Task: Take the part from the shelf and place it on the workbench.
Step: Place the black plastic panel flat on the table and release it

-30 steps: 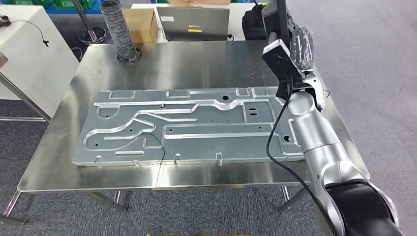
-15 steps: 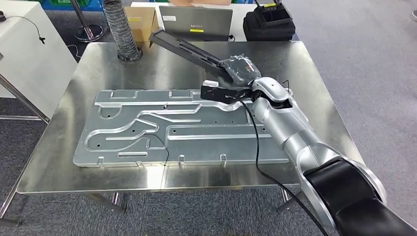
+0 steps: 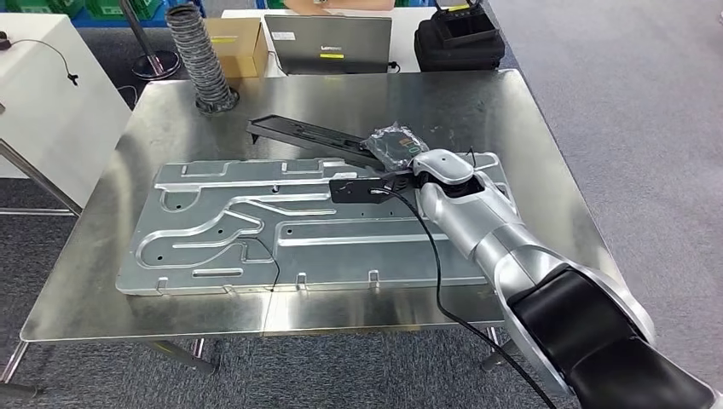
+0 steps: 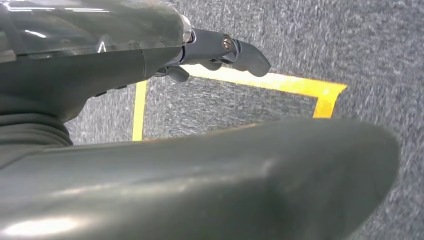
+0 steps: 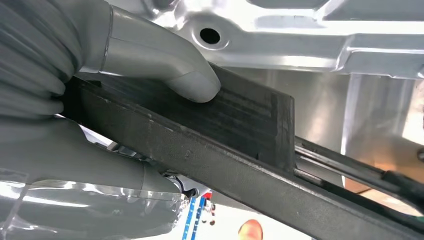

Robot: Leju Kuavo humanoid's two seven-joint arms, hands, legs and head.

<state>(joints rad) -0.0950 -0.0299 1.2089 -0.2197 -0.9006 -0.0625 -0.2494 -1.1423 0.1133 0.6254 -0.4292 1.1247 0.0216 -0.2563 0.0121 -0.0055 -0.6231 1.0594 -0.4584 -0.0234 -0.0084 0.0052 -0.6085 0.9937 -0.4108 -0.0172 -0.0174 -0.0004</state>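
Compared with a second ago, when the right arm stood upright at the right side of the bench [image 3: 546, 153] with the part raised on end, the arm has swung down and leftward. Half a second ago the part [image 3: 311, 136] was already slanted over the bench; now it sits lower still and reaches further left, its far-left tip close above the steel surface near the ribbed hose [image 3: 194, 53]. The whole picture has also shifted a little, so some of this apparent motion belongs to the camera.

Judged from this, the carry is over and the placing step is under way. The part is not yet released, and whether its far end already touches the bench cannot be told.

The right hand [image 3: 394, 145], wrapped in clear film, grips the near-right end of the long black part; in the right wrist view the thumb [image 5: 165, 65] presses on the flat face of the part [image 5: 240, 145] while the rest of the hand closes beneath it. The part runs away from the hand toward the far left, lying just beyond the far edge of the large stamped metal panel [image 3: 256, 221].

The left hand [image 4: 220, 50] hangs over the carpeted floor with its fingers curled in, holding nothing.
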